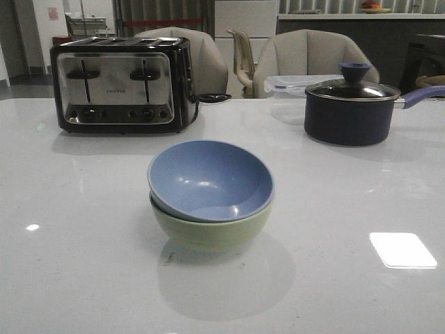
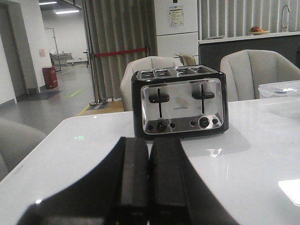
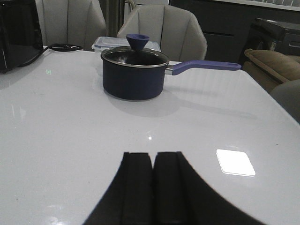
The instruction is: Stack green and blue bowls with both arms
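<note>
In the front view the dusty blue bowl (image 1: 211, 179) sits nested inside the pale green bowl (image 1: 212, 232) at the middle of the white table, slightly tilted. Neither arm shows in the front view. My left gripper (image 2: 149, 143) is shut with nothing between its fingers and points over the table toward the toaster. My right gripper (image 3: 153, 157) is shut and empty too, pointing toward the saucepan. Neither wrist view shows the bowls.
A black and chrome toaster (image 1: 122, 83) stands at the back left, its cord trailing right. A dark lidded saucepan (image 1: 351, 108) with a blue handle stands at the back right, a clear plastic box (image 1: 288, 87) behind it. Chairs line the table's far edge.
</note>
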`<state>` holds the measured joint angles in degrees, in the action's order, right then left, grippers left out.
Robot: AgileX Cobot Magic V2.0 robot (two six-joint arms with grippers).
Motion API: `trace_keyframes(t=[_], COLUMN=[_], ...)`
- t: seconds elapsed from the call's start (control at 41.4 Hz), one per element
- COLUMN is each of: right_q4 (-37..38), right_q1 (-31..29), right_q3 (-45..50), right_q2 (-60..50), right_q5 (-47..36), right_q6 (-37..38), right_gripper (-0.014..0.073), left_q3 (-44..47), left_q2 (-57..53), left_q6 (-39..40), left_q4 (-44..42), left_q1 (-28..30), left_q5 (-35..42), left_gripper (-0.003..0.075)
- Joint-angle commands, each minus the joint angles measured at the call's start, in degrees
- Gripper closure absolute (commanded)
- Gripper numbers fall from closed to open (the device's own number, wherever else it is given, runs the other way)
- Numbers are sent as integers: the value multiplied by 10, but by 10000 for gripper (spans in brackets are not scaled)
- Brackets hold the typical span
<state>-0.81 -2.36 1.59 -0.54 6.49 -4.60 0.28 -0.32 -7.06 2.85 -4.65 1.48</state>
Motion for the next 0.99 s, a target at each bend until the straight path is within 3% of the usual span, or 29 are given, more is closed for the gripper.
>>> trace_keyframes(t=[0.0,0.338,0.966], right_q4=[-4,-60,-59], right_q1=[5,21,21], right_q3=[-3,-3,-3], right_q2=[-12,-12,-12], right_q5=[-72,-76,-70], right_q6=[-5,-4,-4], right_gripper=[557,557,557], left_q3=[3,3,3], left_q2=[-9,-9,-9], left_q6=[-1,-1,-1], left_q4=[5,5,5], left_q1=[0,0,0], left_q5=[50,50,50], left_gripper=[621,621,621])
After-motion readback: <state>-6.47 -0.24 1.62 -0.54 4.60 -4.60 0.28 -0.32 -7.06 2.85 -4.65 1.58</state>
